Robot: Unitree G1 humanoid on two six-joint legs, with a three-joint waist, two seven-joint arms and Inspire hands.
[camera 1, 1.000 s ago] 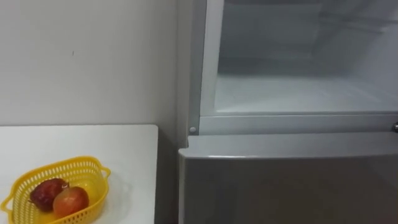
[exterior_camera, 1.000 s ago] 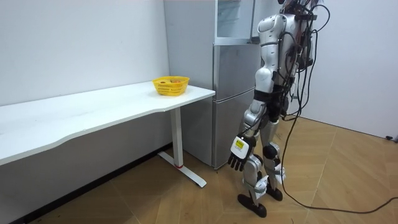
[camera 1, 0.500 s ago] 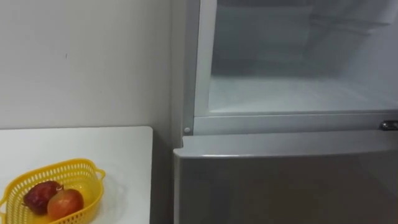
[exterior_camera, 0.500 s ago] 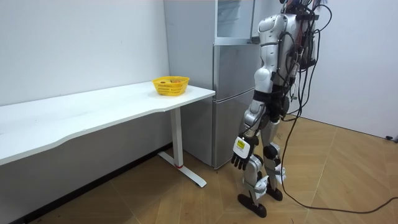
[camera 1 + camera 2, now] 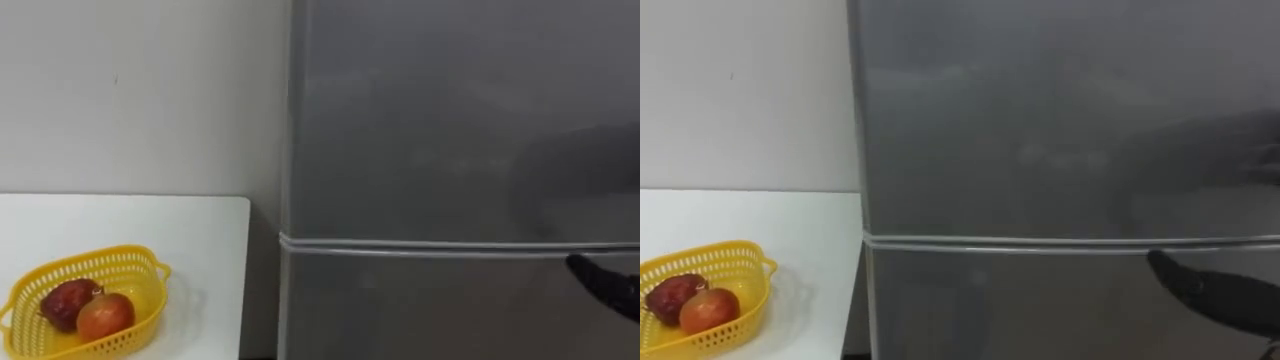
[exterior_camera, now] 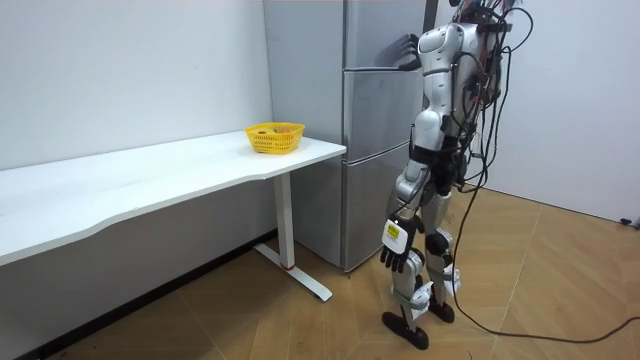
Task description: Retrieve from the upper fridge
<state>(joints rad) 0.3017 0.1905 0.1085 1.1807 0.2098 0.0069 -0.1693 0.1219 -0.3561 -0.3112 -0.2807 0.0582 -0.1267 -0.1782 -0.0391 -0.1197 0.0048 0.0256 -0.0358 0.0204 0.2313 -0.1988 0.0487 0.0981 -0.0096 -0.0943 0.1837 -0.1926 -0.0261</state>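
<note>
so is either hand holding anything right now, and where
Nothing is held: the right hand rests open against the shut upper fridge door, and the left hand hangs empty beside the leg.

White wall point(image 6: 130, 70); long white table point(image 6: 150, 185) set along it; wood parquet floor point(image 6: 560, 270); even indoor light.
</note>
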